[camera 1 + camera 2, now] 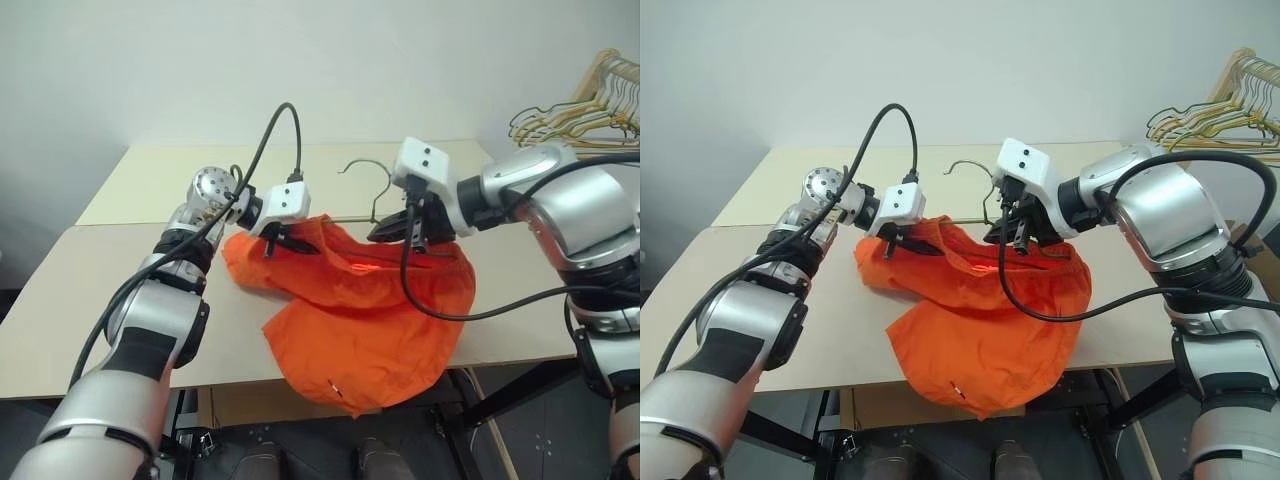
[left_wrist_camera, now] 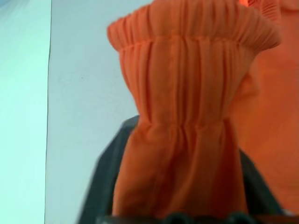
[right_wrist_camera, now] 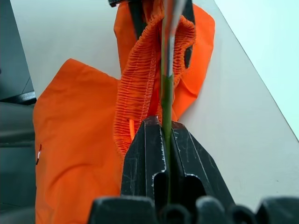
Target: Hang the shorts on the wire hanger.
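Observation:
The bright orange shorts [image 1: 365,320] lie crumpled on the table's middle, one leg drooping over the front edge. My left gripper [image 1: 288,243] sits at their left end, closing on the gathered elastic waistband [image 2: 187,84], which bunches up between its fingers. My right gripper [image 1: 392,232] is shut on the thin grey-green wire hanger [image 3: 166,100]. The wire runs between its fingers and along the raised waistband [image 3: 140,79]. The hanger's hook [image 1: 384,190] rises behind the shorts.
The pale tabletop [image 1: 120,190] has bare room left of and behind the shorts. A bunch of yellowish wire hangers [image 1: 585,105] stands off the back right corner. Black cables loop over both wrists.

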Tool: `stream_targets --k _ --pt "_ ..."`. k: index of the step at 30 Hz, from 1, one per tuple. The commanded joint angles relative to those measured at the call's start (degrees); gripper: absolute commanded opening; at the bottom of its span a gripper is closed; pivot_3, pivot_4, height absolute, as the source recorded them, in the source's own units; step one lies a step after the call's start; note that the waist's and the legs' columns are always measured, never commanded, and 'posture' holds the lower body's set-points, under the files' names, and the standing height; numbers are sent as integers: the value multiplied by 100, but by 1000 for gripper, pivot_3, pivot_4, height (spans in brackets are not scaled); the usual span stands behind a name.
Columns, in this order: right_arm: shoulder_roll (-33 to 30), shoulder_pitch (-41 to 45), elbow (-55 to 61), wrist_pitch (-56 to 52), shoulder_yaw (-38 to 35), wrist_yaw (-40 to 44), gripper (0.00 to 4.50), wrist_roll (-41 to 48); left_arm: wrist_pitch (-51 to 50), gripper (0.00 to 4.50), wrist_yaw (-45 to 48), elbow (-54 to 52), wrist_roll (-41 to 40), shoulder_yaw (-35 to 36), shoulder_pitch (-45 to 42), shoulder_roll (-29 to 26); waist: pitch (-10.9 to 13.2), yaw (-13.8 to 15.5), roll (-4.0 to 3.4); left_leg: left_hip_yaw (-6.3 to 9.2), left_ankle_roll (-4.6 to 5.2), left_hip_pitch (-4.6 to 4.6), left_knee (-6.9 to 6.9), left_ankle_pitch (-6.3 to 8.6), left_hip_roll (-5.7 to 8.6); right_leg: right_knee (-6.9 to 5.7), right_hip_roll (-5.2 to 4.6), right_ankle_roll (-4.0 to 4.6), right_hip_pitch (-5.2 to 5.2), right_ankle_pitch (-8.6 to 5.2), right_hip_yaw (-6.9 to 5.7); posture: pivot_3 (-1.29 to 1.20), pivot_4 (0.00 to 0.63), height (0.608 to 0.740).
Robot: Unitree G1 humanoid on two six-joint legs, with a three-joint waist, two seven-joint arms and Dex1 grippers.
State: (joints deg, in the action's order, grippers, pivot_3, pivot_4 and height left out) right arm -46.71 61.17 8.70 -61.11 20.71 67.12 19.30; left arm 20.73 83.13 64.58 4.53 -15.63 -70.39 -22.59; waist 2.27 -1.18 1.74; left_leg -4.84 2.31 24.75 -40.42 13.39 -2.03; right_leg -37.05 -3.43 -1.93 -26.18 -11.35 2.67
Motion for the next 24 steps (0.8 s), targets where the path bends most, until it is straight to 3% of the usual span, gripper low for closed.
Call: stream_targets --k 1,4,7,11,18,21,24 --pt "-84 64 182 335 -179 -22 0 -53 -2 234 -7 -28 -28 163 -221 -27 0 -1 0 0 0 0 0 0 0 0 0 0 0 0 0 -29 0 740" --pt "-75 -43 185 604 -219 -72 0 -122 -105 10 -1 -34 -56 229 -202 -38 0 -3 0 0 0 0 0 0 0 1 0 0 0 0 0 -28 0 740" --pt "-83 -126 196 741 -242 -182 760 -220 -281 0 17 -53 -122 322 -189 -39 0 -5 0 0 0 0 0 0 0 0 0 0 0 0 0 -32 0 740" --pt "-314 -249 360 727 -444 -236 2178 -217 -451 0 188 -135 -175 414 -115 -106 0 -7 0 0 0 0 0 0 1 0 0 0 0 0 0 -33 0 740" --pt "-975 -662 1018 -218 -2496 -364 4469 849 -550 0 366 -235 -147 475 76 -276 1 15 -2 3 0 9 2 1 2 5 -2 -1 -5 -1 -1 -34 0 740" --pt "-1434 -1460 1302 -102 -3052 -233 4469 1008 -586 0 383 -270 -151 488 105 -286 0 37 0 9 0 8 2 1 2 9 -2 -1 2 -1 -7 -32 0 740" --pt "-1858 -2338 1515 213 -3126 -255 4469 857 -621 0 395 -284 -154 500 101 -289 -1 33 1 1 0 -2 0 1 2 15 -5 -3 10 -1 -3 -33 0 740"
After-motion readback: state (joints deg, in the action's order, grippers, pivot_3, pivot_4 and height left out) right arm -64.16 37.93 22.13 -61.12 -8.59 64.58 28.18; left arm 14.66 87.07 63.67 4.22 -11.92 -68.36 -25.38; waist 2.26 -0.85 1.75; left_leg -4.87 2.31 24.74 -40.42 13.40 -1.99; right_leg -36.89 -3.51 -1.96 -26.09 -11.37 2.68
